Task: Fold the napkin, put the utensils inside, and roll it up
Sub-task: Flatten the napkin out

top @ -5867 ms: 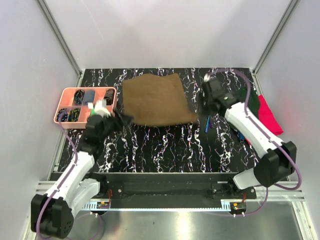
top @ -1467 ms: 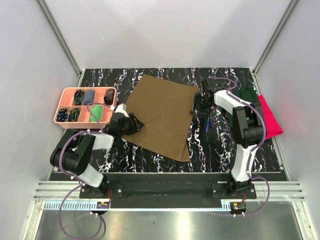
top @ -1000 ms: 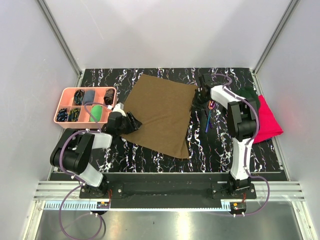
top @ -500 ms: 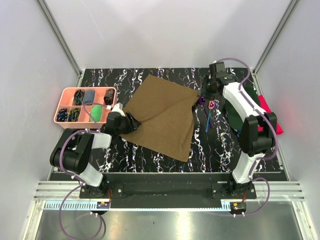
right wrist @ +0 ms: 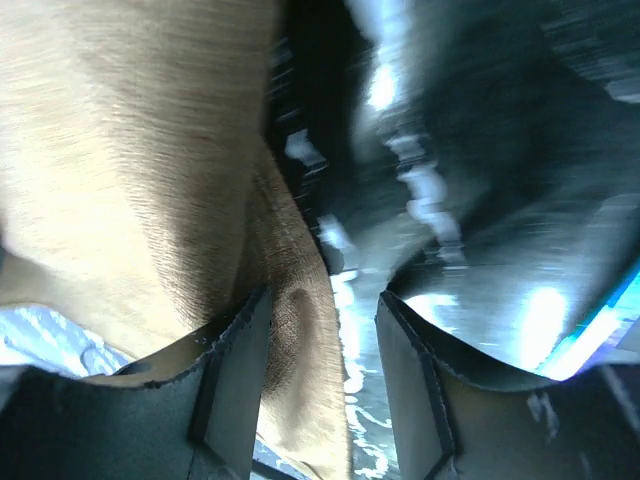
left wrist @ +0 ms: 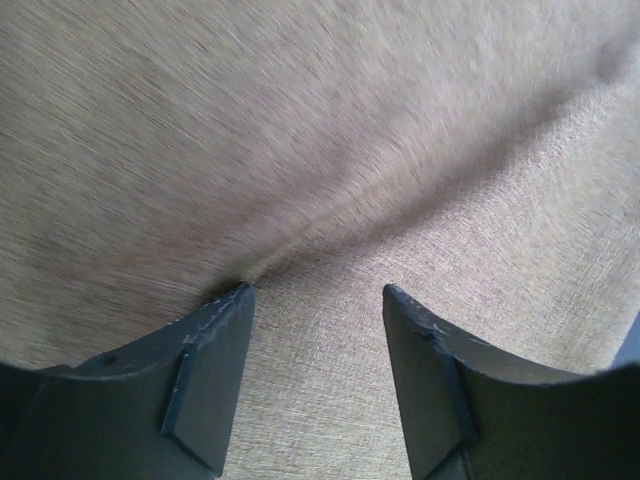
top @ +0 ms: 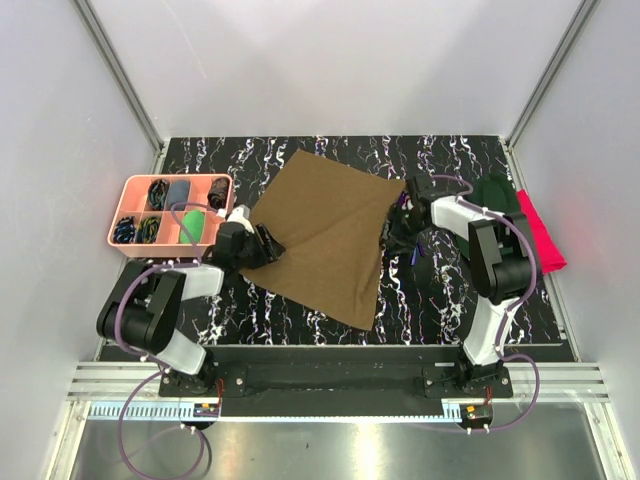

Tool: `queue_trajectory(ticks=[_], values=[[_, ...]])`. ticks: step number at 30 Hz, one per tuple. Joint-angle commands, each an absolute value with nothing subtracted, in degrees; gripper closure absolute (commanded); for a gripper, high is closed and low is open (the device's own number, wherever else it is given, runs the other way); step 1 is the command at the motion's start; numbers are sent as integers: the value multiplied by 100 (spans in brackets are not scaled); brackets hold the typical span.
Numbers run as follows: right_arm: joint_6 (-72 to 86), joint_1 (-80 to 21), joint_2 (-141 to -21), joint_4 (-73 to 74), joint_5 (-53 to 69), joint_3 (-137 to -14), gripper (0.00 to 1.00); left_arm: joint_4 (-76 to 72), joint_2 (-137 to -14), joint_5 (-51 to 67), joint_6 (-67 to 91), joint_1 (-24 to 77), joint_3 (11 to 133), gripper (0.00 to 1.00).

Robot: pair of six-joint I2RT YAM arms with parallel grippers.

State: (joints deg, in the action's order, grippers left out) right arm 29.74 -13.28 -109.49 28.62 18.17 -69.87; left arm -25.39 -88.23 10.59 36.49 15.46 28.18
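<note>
Both left gripper (left wrist: pixel 315 300) and right gripper (right wrist: pixel 320 310) wide-jawed at napkin (top: pixel 325 235) edges; utensils (top: pixel 413 252) mostly obscured.

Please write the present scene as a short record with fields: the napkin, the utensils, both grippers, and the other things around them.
napkin: spread open, not folded, lying at an angle
utensils: beside the napkin's right corner, off the cloth, only partly visible
left gripper: open, over the napkin's left corner, a small ridge of cloth at one finger
right gripper: open, at the napkin's right edge
other things: pink tray on the left; green cap and red cloth on the right
</note>
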Motion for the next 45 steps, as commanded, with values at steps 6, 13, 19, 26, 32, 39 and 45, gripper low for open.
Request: queue_trajectory(ticks=[6, 13, 19, 26, 32, 39, 45], values=[[3137, -2092, -9933, 2347, 2269, -6504, 43, -1212, -8051, 448, 3831, 2635, 3217, 33], [3103, -1531, -9676, 2478, 2074, -6881, 36, -1959, -8349, 474, 4561, 3208, 2699, 32], [3076, -1318, -10309, 2461, 2022, -7382, 29, -2118, -8701, 273, 4527, 3199, 2470, 33], [3190, -1143, -10880, 2470, 1626, -7602, 28, -1943, -8719, 88, 4412, 3120, 2365, 33], [3068, -1063, -11434, 2452, 1538, -7979, 28, -1872, -8411, 61, 4333, 3067, 2180, 34], [2804, -1037, -12436, 2557, 1880, -9445, 54, -1969, -8455, 132, 4377, 3059, 2066, 34], [2356, -993, -12191, 4199, 629, -11117, 84, -2048, -8385, 114, 4438, 3024, 1907, 34]])
